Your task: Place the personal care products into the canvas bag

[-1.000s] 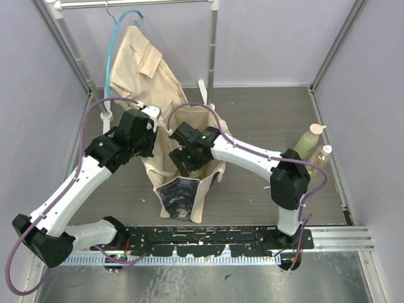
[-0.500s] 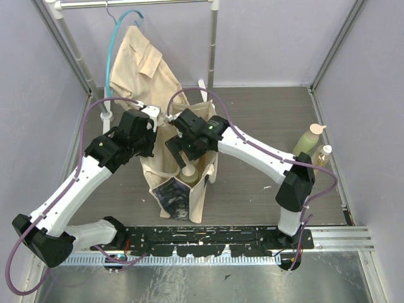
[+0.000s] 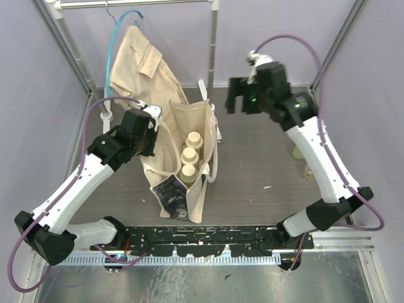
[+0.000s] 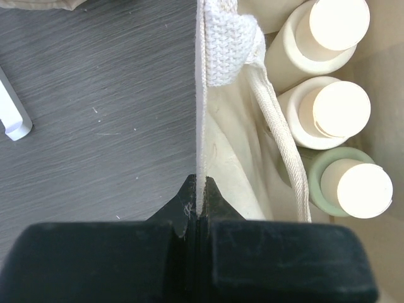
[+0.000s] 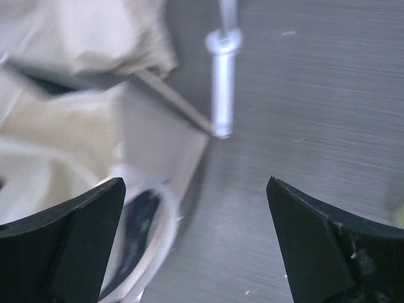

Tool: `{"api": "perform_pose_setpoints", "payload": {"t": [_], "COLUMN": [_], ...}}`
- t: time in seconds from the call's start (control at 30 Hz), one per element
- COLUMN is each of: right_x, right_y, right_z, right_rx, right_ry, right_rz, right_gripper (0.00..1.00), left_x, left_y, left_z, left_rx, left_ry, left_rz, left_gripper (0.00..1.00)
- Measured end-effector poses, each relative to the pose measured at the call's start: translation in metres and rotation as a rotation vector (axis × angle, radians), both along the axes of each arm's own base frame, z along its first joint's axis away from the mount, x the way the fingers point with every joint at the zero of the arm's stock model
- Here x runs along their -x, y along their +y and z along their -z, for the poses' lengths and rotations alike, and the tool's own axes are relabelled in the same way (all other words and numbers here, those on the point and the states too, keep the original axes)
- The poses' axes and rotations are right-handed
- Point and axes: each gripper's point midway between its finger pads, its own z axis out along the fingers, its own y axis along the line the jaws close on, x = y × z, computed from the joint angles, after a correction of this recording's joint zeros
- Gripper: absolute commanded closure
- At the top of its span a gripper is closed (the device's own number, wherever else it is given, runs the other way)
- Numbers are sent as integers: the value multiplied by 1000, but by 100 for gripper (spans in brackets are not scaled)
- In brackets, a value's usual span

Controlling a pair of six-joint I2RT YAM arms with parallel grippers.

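The canvas bag (image 3: 169, 165) stands open in the middle of the table, its dark printed panel toward me. Three personal care products stand inside it in a row, cream caps up (image 3: 189, 155). In the left wrist view they are two cream bottles (image 4: 328, 38) and a green one (image 4: 353, 186). My left gripper (image 3: 149, 135) is shut on the bag's left rim (image 4: 199, 126), holding it open. My right gripper (image 3: 240, 104) hangs high at the back right of the bag, open and empty (image 5: 196, 208). A yellow-green bottle (image 3: 297, 152) peeks out beside the right arm.
A tan shirt (image 3: 144, 66) on a teal hanger hangs from the metal rack (image 3: 213, 44) behind the bag. A white rack foot (image 5: 221, 82) lies on the table below the right gripper. Purple walls close in both sides.
The right gripper opened inside the bag, left a bottle there, then rose out and swung to the back right. The left gripper kept its hold on the rim.
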Motion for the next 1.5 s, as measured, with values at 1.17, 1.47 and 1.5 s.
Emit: {"api": "perform_pose_setpoints", "payload": {"t": [1.17, 1.47, 1.5], "right_x": [-45, -33, -30], "right_y": [-308, -314, -314], "right_z": [121, 146, 150], "right_rx": [41, 71, 77], "right_ry": [381, 459, 474], "right_rz": [873, 903, 906], "right_gripper": [0, 2, 2], "left_x": [-24, -20, -20], "left_y": [16, 20, 21], "left_z": [-8, 2, 3], "left_rx": [-99, -112, -112], "left_ry": [-103, -96, -96], "left_rz": [-67, -71, -72], "left_gripper": [42, 42, 42]}}
